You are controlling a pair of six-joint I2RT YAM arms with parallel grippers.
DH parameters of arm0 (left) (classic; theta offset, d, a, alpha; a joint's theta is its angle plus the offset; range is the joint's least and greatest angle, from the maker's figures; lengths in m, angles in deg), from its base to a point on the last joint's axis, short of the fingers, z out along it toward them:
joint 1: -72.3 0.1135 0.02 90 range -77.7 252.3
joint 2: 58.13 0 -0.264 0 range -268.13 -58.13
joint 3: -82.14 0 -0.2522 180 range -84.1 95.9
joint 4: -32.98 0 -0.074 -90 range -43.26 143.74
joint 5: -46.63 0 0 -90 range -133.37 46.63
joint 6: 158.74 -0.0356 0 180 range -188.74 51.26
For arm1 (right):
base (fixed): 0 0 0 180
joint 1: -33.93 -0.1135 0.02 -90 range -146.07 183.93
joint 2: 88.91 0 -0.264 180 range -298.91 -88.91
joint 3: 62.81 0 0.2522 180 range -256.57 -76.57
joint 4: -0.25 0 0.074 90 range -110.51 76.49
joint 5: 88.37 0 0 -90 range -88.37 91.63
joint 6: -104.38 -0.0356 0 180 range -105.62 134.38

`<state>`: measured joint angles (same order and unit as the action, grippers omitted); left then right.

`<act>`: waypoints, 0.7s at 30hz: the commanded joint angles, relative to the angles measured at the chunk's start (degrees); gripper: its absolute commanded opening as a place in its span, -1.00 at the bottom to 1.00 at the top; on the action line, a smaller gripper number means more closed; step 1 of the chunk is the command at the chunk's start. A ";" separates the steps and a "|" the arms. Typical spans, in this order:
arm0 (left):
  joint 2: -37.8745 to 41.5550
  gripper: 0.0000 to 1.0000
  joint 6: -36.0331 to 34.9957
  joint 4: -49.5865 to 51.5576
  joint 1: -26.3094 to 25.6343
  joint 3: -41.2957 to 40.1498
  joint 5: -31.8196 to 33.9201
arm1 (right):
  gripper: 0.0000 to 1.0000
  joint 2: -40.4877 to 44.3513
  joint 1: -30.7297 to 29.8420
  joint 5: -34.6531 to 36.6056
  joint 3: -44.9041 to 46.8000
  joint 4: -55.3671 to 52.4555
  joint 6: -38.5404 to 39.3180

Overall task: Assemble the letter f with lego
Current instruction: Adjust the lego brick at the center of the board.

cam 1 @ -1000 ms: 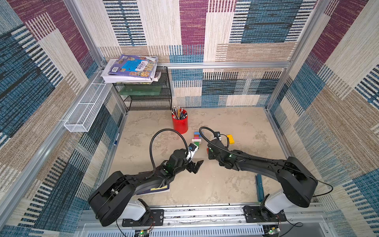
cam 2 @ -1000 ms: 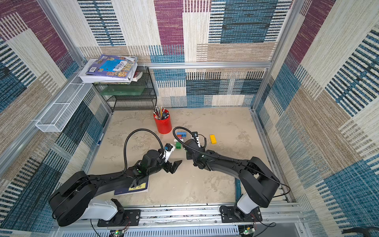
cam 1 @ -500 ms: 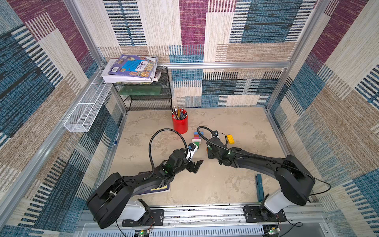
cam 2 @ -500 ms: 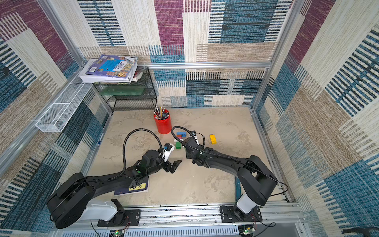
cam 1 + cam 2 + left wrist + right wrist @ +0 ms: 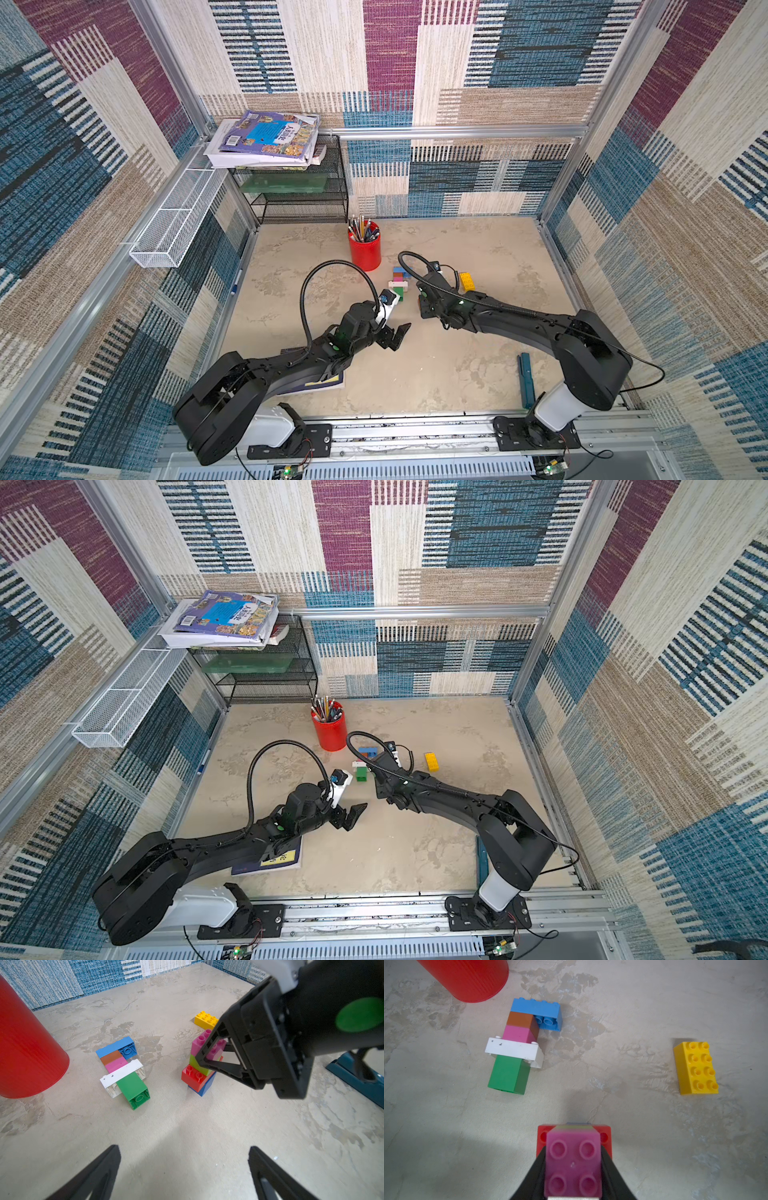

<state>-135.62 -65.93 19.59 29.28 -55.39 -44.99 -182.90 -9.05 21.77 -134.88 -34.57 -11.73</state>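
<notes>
Slightly shifted, right end effector (image 5: 573, 1159) pinches pink top of lego stack (image 5: 194, 1077); left end effector (image 5: 184, 1148) spread.

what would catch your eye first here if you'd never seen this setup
The right gripper is clamped on the pink top brick of an upright blue, red, lime and pink stack. Near the red pencil cup, a multicoloured brick strip lies on its side, a white brick crossing it. The left gripper hangs open and empty; a yellow brick sits apart.
</notes>
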 commanded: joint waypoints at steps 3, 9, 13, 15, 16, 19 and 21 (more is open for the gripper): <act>0.15 0.98 1.63 0.90 0.05 0.29 0.83 | -0.68 -0.94 0.78 -8.35 0.13 -18.16 -0.45; 0.12 0.98 1.85 1.27 0.05 0.38 0.69 | -0.68 0.91 1.40 -7.88 -1.76 -18.27 0.64; 0.15 0.98 1.85 1.39 0.05 0.47 0.83 | -0.68 0.86 2.02 -8.00 -2.76 -18.36 1.50; 0.24 0.98 1.85 1.49 0.05 0.39 0.92 | -0.68 0.75 2.15 -8.03 -2.80 -18.27 1.73; 0.22 0.98 1.85 1.58 0.05 0.38 1.00 | -0.68 0.66 2.20 -8.19 -2.78 -18.15 1.79; 0.23 0.98 1.77 1.89 0.05 0.47 1.17 | -0.69 0.39 2.25 -8.39 -2.39 -18.11 2.07; 0.24 0.98 1.72 1.81 0.05 0.47 1.21 | -0.69 0.30 2.28 -8.65 -2.32 -18.06 2.42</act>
<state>-135.62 -65.89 21.23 29.28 -55.37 -44.75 -181.61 -6.86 16.83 -138.07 -42.29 -10.15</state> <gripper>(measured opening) 0.989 0.370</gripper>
